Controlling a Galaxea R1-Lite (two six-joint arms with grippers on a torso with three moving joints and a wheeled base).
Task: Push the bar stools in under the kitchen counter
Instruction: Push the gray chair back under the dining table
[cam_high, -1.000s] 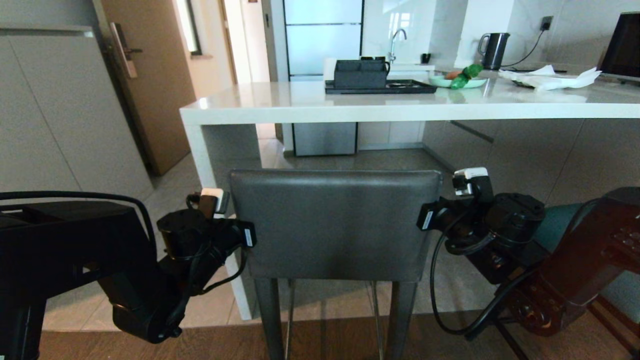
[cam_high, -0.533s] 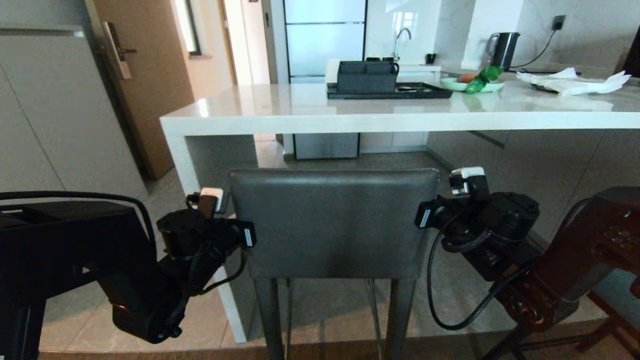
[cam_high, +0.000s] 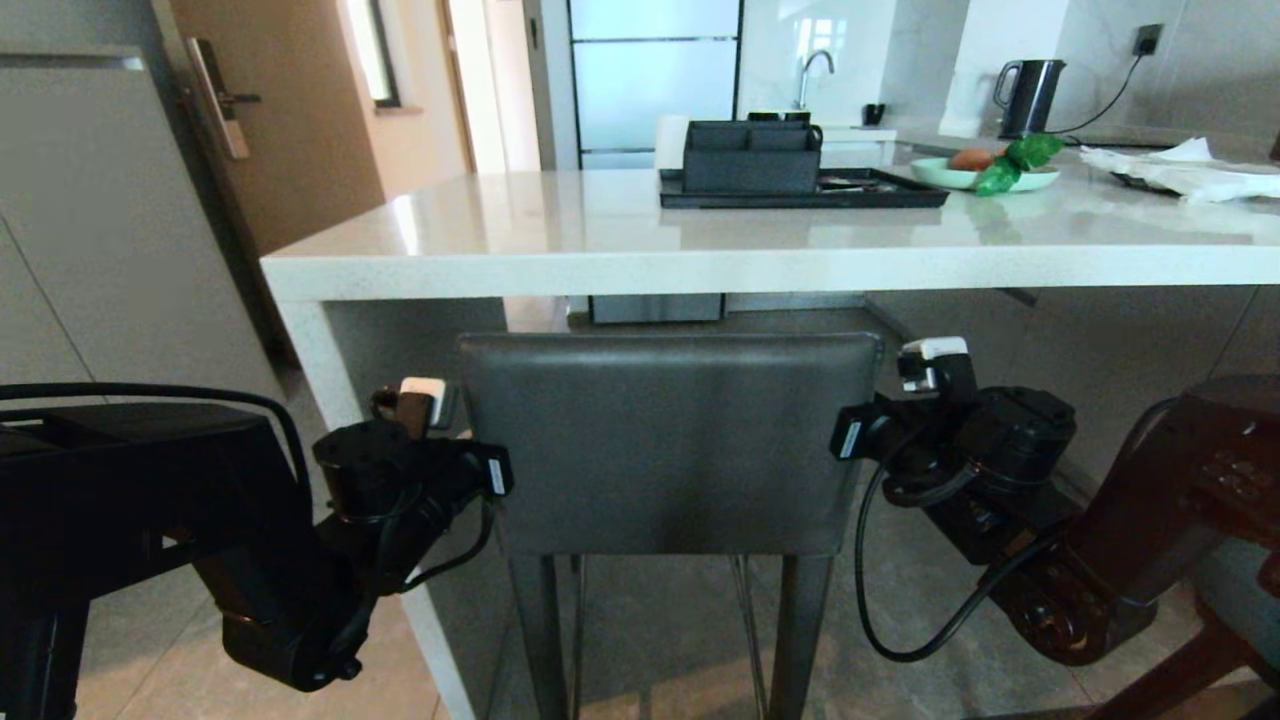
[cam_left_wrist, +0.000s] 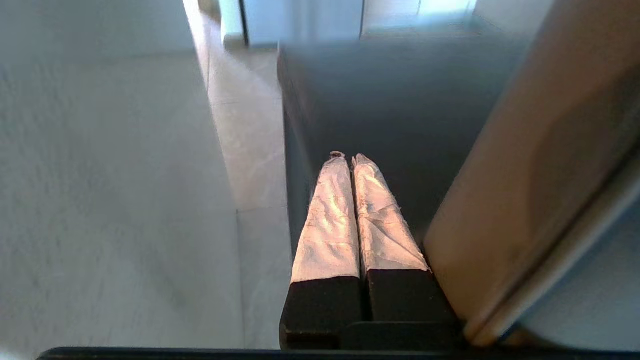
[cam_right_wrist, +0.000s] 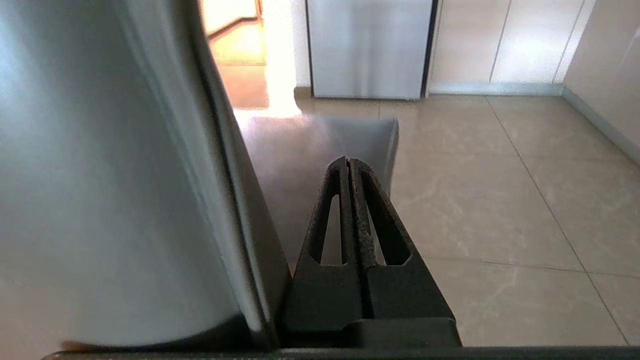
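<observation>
The grey bar stool's square back (cam_high: 670, 440) fills the middle of the head view, right in front of the kitchen counter (cam_high: 600, 240), its top edge just under the slab. My arms flank the back, one wrist at each side edge. In the left wrist view my left gripper (cam_left_wrist: 348, 159) is shut and empty, lying against the back's edge (cam_left_wrist: 530, 165) above the dark seat (cam_left_wrist: 400, 115). My right gripper (cam_right_wrist: 347, 161) is also shut and empty beside the back (cam_right_wrist: 125, 175), over the seat (cam_right_wrist: 310, 150). Of the other bar stool only a dark wooden leg (cam_high: 1190, 665) and part of the grey-blue cushion show behind my right arm.
The counter's white side panel (cam_high: 330, 340) stands close to the stool's left side. On the counter sit a black tray with a caddy (cam_high: 750, 160), a green plate of vegetables (cam_high: 985, 172) and white paper (cam_high: 1180, 165). A kettle (cam_high: 1030, 95) stands on the far worktop.
The whole view has moved forward: the counter is nearer and lower in the picture, and the wooden floor strip is gone. The grey stool stays fixed between my grippers, now closer to the counter.
</observation>
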